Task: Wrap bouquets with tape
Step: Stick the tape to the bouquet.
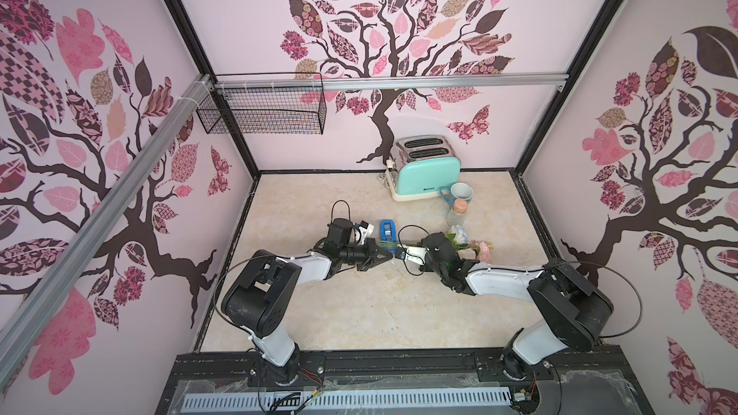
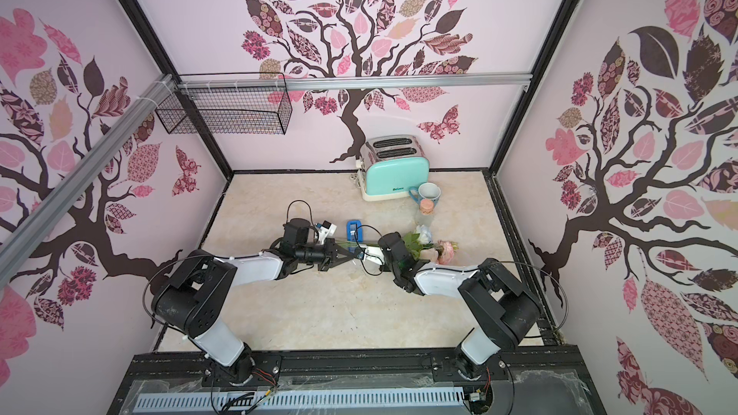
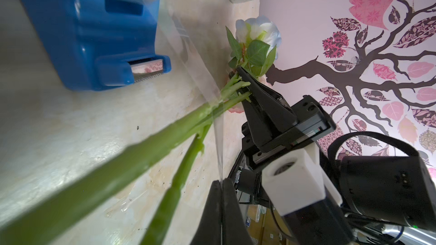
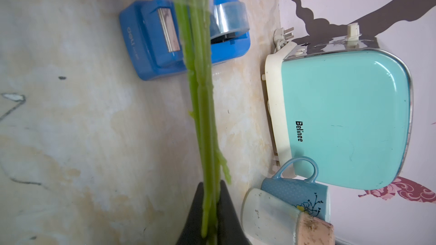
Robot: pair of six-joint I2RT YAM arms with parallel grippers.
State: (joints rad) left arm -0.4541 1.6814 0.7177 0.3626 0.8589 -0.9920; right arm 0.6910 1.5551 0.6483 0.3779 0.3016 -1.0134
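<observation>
The bouquet [image 1: 459, 238] lies crosswise at mid-table, pink and white blooms to the right, green stems [image 3: 141, 142] pointing left. My right gripper [image 4: 211, 199] is shut on the stems just below the leaves, as the left wrist view also shows at the right gripper [image 3: 241, 83]. The tape sits in a blue dispenser [image 1: 387, 230] just behind the stems. A clear strip of tape [image 3: 203, 74] runs from the roll across the stems to my left gripper [image 3: 221, 180], which is shut on its end. In both top views the left gripper [image 1: 390, 256] is in front of the stems.
A mint toaster [image 1: 425, 173] stands at the back wall with its plug beside it. A blue mug [image 1: 461, 192] and a corked glass jar [image 1: 457, 211] stand close behind the blooms. A black wire basket [image 1: 267, 107] hangs on the back rail.
</observation>
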